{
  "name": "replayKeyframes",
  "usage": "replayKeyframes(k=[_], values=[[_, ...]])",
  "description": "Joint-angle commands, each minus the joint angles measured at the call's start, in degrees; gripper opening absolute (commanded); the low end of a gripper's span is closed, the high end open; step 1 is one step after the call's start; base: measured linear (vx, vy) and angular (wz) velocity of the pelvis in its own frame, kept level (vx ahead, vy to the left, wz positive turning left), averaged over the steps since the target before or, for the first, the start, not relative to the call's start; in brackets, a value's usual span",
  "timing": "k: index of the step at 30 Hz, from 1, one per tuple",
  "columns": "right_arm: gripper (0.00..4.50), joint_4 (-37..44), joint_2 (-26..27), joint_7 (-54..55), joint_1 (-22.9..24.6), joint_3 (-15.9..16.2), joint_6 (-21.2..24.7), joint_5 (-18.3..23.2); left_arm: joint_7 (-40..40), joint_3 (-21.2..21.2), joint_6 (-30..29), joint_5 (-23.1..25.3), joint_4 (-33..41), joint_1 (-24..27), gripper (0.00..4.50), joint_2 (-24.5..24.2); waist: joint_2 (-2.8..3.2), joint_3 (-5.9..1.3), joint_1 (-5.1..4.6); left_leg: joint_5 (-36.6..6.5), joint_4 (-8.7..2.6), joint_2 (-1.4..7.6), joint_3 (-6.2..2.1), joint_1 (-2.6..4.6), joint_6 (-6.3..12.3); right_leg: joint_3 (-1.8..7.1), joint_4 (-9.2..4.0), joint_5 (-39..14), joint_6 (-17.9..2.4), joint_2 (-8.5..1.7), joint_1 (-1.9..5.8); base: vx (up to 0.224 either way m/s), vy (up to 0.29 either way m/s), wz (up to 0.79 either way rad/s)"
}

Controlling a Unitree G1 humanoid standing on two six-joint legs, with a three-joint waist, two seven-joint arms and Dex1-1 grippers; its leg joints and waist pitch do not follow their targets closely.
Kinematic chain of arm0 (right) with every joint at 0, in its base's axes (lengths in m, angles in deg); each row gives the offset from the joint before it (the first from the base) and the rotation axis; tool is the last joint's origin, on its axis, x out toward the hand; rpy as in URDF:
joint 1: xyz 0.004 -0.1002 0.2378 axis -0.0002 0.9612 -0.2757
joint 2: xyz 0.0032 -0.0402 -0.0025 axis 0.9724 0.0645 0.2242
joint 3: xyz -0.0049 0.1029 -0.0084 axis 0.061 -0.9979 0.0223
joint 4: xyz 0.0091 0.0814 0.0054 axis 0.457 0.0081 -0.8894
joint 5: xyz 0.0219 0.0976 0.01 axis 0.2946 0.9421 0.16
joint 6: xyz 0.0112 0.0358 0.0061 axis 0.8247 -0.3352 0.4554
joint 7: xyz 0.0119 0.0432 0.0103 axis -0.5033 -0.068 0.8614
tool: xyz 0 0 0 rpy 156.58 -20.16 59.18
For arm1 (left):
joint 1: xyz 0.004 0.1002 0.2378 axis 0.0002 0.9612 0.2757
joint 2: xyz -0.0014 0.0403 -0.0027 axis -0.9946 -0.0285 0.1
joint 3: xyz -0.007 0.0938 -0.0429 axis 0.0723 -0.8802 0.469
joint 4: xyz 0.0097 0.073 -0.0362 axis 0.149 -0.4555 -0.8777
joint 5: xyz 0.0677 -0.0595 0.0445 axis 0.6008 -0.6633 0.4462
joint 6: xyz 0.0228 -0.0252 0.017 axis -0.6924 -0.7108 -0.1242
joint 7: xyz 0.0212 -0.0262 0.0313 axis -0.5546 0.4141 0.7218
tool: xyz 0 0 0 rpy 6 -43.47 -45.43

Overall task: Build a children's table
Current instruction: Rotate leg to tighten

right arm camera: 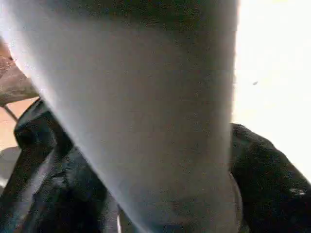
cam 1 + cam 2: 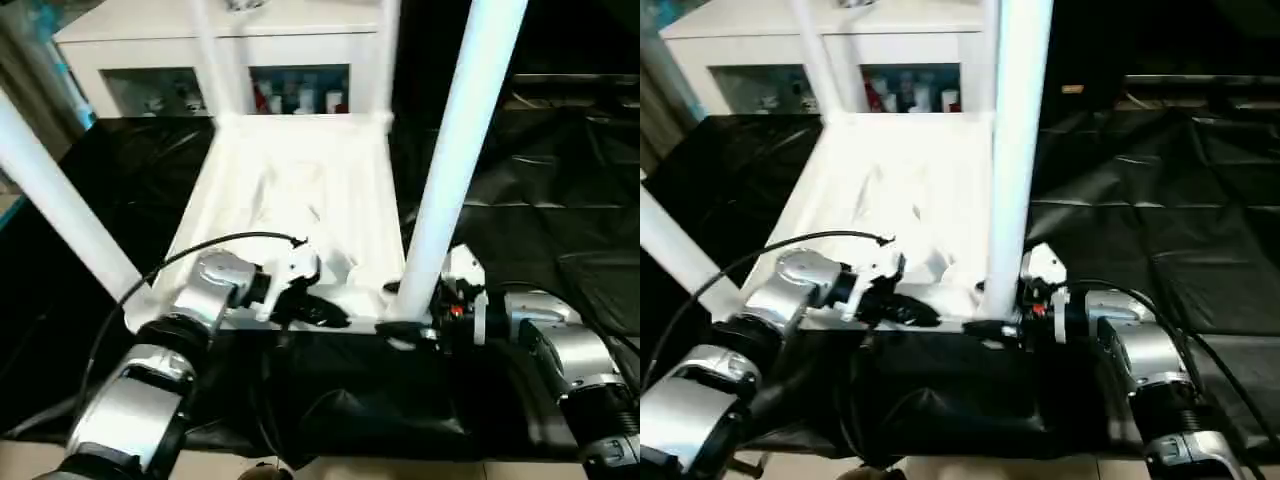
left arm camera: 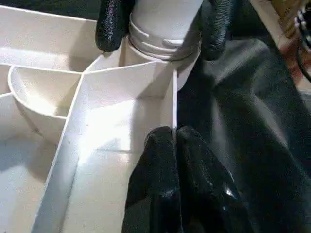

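Nearest the robot, the left gripper [image 3: 174,160] is pinched shut on the thin near rim of the children's table [image 2: 300,190], which lies upside down on the black-covered work table [image 2: 540,200] with its white legs standing up. Beside it, the right gripper [image 2: 412,318] has a black finger on each side of the base of the near right leg [image 2: 455,150], just above its corner socket. Beyond stands a white cabinet [image 2: 150,50].

The children's table [image 2: 295,215], all white plastic, lies upside down on the black-covered work table [image 2: 560,230] (ribbed underside facing up), its long tubular legs [image 2: 462,140] standing upright in the corner sockets.
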Motion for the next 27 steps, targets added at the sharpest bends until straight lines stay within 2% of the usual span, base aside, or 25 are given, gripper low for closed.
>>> replayKeyframes(k=[1, 3, 6, 8, 9, 10, 12, 13, 14, 15, 16, 18, 20, 21, 22, 23, 25, 27], values=[[3.13, 1.08, 0.25, -1.22, 0.61, 1.23, 1.04, 0.91, -1.73, -0.60, -0.24, -1.15, 1.48, -0.89, 0.00, 0.32, -1.16, -3.92, -0.12, -12.74, -4.21, 3.10, -1.00, 1.88, 5.61, 1.33, -2.67, -8.69, -14.90, -1.81, 2.66, 0.000, 0.000, 0.00], [3.03, 1.61, 0.67, -1.88, 0.98, 1.63, 1.74, 1.35, -2.01, -0.62, -0.55, -1.33, 2.02, -0.50, 0.00, 0.52, -1.11, -3.83, -0.04, -13.43, -4.39, 3.12, -1.02, 1.93, 4.72, 1.39, -2.83, -9.95, -14.38, -1.78, 2.57, 0.000, 0.000, 0.00], [2.78, 2.09, 1.09, -1.33, 1.48, 1.90, 1.73, 1.36, -1.30, -0.42, -0.20, -1.41, 2.14, -0.26, 0.00, 0.91, -1.12, -3.88, -0.03, -13.27, -4.40, 3.09, -1.04, 1.88, 4.42, 1.41, -2.78, -9.63, -14.15, -1.81, 2.62, 0.000, 0.000, 0.00], [2.76, 1.78, 1.82, 0.64, 1.78, 1.63, 0.96, 0.66, 1.60, -0.05, 0.79, -0.81, 1.45, -0.48, 0.00, 1.43, -1.14, -3.95, -0.03, -12.33, -4.29, 3.05, -1.04, 1.78, 4.71, 1.39, -2.69, -8.40, -14.26, -1.82, 2.63, 0.000, 0.000, 0.00], [2.73, 0.81, 3.00, 4.04, 1.95, 1.06, -0.10, -0.45, 6.02, 0.46, 1.91, 0.05, 0.30, -1.00, 0.00, 2.15, -1.26, -3.95, -0.05, -12.25, -4.25, 3.01, -1.03, 1.74, 4.74, 1.36, -2.67, -8.38, -14.24, -1.82, 2.67, 0.000, 0.000, 0.00], [2.70, -0.24, 3.96, 6.94, 1.98, 0.64, -0.85, -1.38, 8.96, 0.83, 2.15, 0.50, -0.45, -1.42, 0.00, 2.67, -1.30, -3.93, -0.05, -12.35, -4.27, 3.06, -1.00, 1.81, 4.50, 1.37, -2.70, -8.76, -13.99, -1.78, 2.46, 0.000, 0.000, 0.00], [2.68, -3.62, 6.03, 14.26, 1.33, -0.02, -2.01, -3.88, 13.92, 1.41, 1.94, 1.18, -1.65, -2.27, 0.00, 3.60, -1.36, -3.81, -0.13, -13.62, -4.42, 2.94, -1.05, 1.81, 3.86, 1.35, -2.99, -11.36, -13.35, -1.87, 2.58, 0.000, 0.000, 0.00], [2.67, -5.03, 7.01, 17.17, 1.12, -0.21, -2.51, -4.80, 16.06, 1.73, 1.68, 1.33, -2.11, -2.62, 0.00, 4.14, -1.32, -3.59, -0.36, -14.82, -4.58, 2.84, -1.04, 1.86, 2.86, 1.38, -3.34, -14.31, -12.65, -1.93, 2.28, 0.000, 0.000, 0.00], [2.67, -5.03, 7.01, 17.17, 1.12, -0.21, -2.51, -4.80, 16.06, 1.73, 1.68, 1.33, -2.11, -2.62, 0.00, 4.14, -1.27, -3.21, -0.74, -17.89, -5.00, 2.80, -1.25, 2.02, 1.44, 1.27, -3.93, -19.55, -11.31, -1.97, 2.27, 0.000, 0.000, 0.00], [2.65, -7.19, 8.79, 22.44, 0.60, -0.75, -2.73, -6.06, 18.88, 2.28, 1.37, 1.24, -2.48, -2.93, 0.00, 5.15, -1.47, -3.03, -1.13, -20.53, -5.22, 2.78, -1.42, 2.15, 0.26, 1.27, -4.28, -23.68, -9.98, -2.02, 2.28, 0.000, 0.000, 0.00], [2.65, -9.04, 10.53, 26.76, 0.00, -1.57, -2.51, -6.48, 20.86, 2.69, 1.13, 1.06, -2.53, -3.00, 0.00, 6.14, -1.74, -3.00, -1.47, -21.22, -5.37, 2.80, -1.53, 2.23, -0.36, 1.36, -4.37, -24.60, -9.62, -2.02, 2.13, 0.000, 0.000, 0.00], [2.64, -12.15, 13.89, 34.12, -1.35, -3.54, -2.03, -6.38, 24.05, 2.96, 0.97, 1.15, -2.40, -2.83, 0.00, 7.80, -1.56, -2.79, -2.66, -24.80, -5.70, 2.47, -2.11, 2.17, -1.94, 1.10, -4.91, -30.10, -7.51, -2.17, 2.15, 0.000, 0.000, 0.00], [2.64, -14.30, 16.60, 39.38, -2.61, -5.48, -1.53, -5.59, 26.69, 2.71, 1.04, 1.60, -2.33, -2.56, 0.00, 8.98, -1.72, -2.74, -3.35, -26.73, -5.63, 2.37, -2.10, 2.58, -2.07, 1.15, -5.43, -31.25, -6.78, -1.95, 1.57, 0.000, 0.000, 0.00], [2.64, -15.54, 18.34, 43.01, -3.44, -6.33, -2.13, -5.66, 28.73, 2.68, 0.99, 1.78, -2.37, -2.46, 0.00, 9.90, -1.96, -2.70, -3.69, -27.42, -5.67, 2.33, -2.21, 2.53, -1.99, 1.05, -5.62, -32.16, -6.38, -1.95, 1.57, 0.000, 0.000, 0.00], [2.64, -16.64, 20.01, 46.32, -4.21, -6.89, -2.54, -5.99, 30.65, 2.62, 0.97, 1.92, -2.34, -2.31, 0.00, 10.87, -1.83, -2.65, -3.77, -27.69, -5.66, 2.30, -2.20, 2.60, -1.91, 1.05, -5.75, -32.70, -6.07, -1.95, 1.43, 0.000, 0.000, 0.00], [2.64, -17.30, 21.24, 48.51, -4.77, -6.77, -3.36, -6.72, 32.21, 2.69, 0.84, 1.94, -2.32, -2.22, 0.00, 11.75, -1.91, -2.61, -4.09, -28.45, -5.65, 2.21, -2.24, 2.76, -1.99, 1.00, -5.93, -33.71, -5.64, -1.91, 1.16, 0.000, 0.000, 0.00], [2.64, -17.49, 22.62, 49.71, -5.15, -5.99, -4.38, -7.60, 33.21, 2.75, 0.75, 1.92, -2.13, -1.98, 0.00, 12.73, -1.96, -2.56, -4.42, -28.73, -5.60, 2.09, -2.31, 2.68, -1.79, 0.90, -6.15, -34.99, -4.79, -1.91, 1.17, 0.000, 0.000, 0.00], [2.64, -16.95, 24.22, 47.58, -5.34, -4.14, -7.67, -8.33, 33.57, 2.51, 1.11, 2.18, -1.93, -1.60, 0.00, 13.93, -1.94, -2.62, -4.45, -28.88, -5.65, 2.11, -2.27, 2.78, -1.15, 0.86, -6.45, -35.22, -4.28, -1.85, 1.09, 0.000, 0.000, 0.00]])
